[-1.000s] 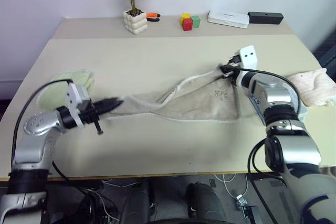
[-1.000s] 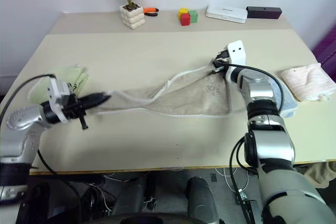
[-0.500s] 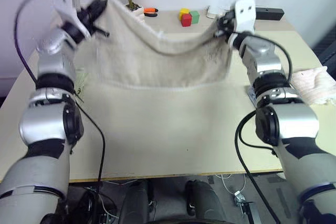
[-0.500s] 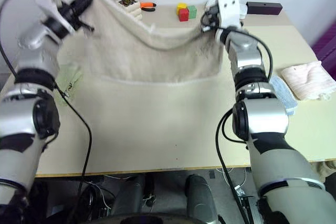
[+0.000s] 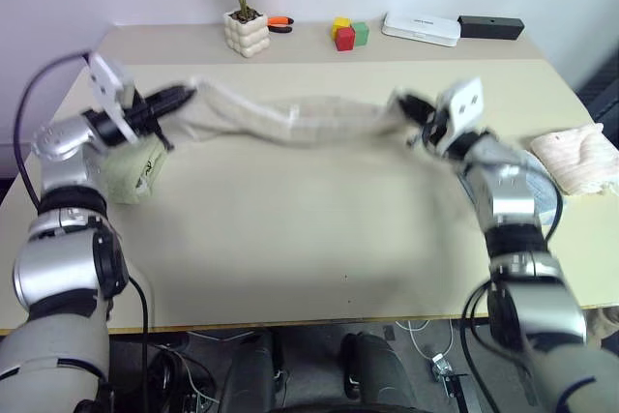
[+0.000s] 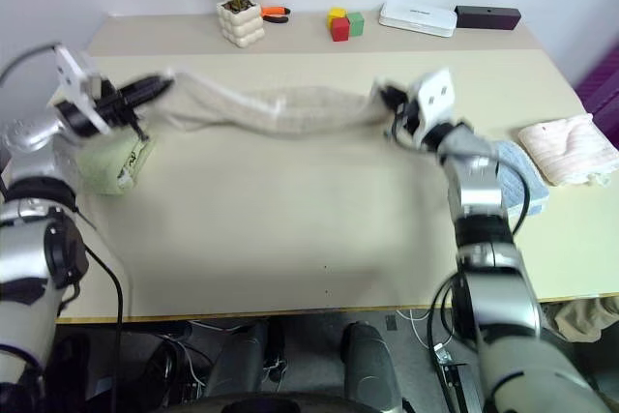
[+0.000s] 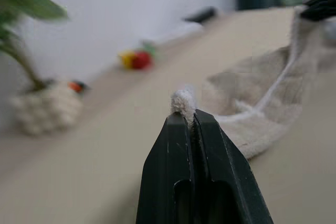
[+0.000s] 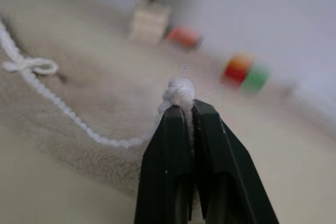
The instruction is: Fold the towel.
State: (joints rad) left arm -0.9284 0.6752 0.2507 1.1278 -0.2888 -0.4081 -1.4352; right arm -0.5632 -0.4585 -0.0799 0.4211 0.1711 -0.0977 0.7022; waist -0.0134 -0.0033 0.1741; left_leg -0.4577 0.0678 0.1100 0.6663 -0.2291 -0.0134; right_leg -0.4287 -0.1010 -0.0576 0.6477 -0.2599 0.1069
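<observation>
— Whereabouts of the beige-tan terry towel with white corded edging (image 5: 290, 121)?

— Strung out as a bunched band across the far half of the pale wooden table (image 5: 290, 239), hanging between the two grippers and sagging toward the tabletop in the middle. From table centre, spanning roughly ten o'clock to two o'clock.

— Left gripper (image 5: 179, 97)?

— Black fingers pressed tight together on one corner of the towel – a nub of white edging poking out above the tips in the left wrist view (image 7: 183, 103). Towel trailing away from it toward three o'clock. Just below, at about seven o'clock of the gripper, a folded light green towel (image 5: 131, 169) lying on the table.

— Right gripper (image 6: 387, 96)?

— Same story: fingers clamped on the opposite corner, a knot of white cord sitting right above the tips in the right wrist view (image 8: 178, 92). Rest of the cloth stretching off toward nine o'clock, corded edge and small loop (image 8: 31, 66) visible beside it.

— Anything else around?

— Along the far edge, at twelve o'clock: a small green plant in a white knobbly pot (image 5: 248, 34), red, yellow and green blocks (image 5: 348, 36), a flat white box (image 5: 420, 30) and a black bar-shaped box (image 5: 490, 27). At three o'clock, near the right edge – a folded pinkish towel (image 5: 578, 160).
</observation>
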